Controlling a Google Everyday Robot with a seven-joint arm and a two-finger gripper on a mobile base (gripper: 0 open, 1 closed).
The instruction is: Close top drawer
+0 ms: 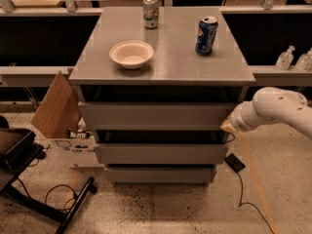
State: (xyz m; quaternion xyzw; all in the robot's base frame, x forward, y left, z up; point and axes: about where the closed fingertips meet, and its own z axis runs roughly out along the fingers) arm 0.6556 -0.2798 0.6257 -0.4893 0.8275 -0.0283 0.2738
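Observation:
The top drawer [156,115] is the uppermost grey flat front of the cabinet. It stands pulled out toward me, with a dark gap above it under the cabinet top [170,57]. Two narrower grey drawer fronts [161,153] sit below it. My gripper [228,125] is at the end of the white arm [273,111] coming in from the right. It sits at the right end of the top drawer's front, touching or nearly touching it.
On the cabinet top stand a white bowl [131,53], a green-white can [151,12] and a blue can [206,35]. An open cardboard box [58,111] stands at the left. A black stand [29,179], a cable [243,189] and a small black object [235,162] lie on the floor.

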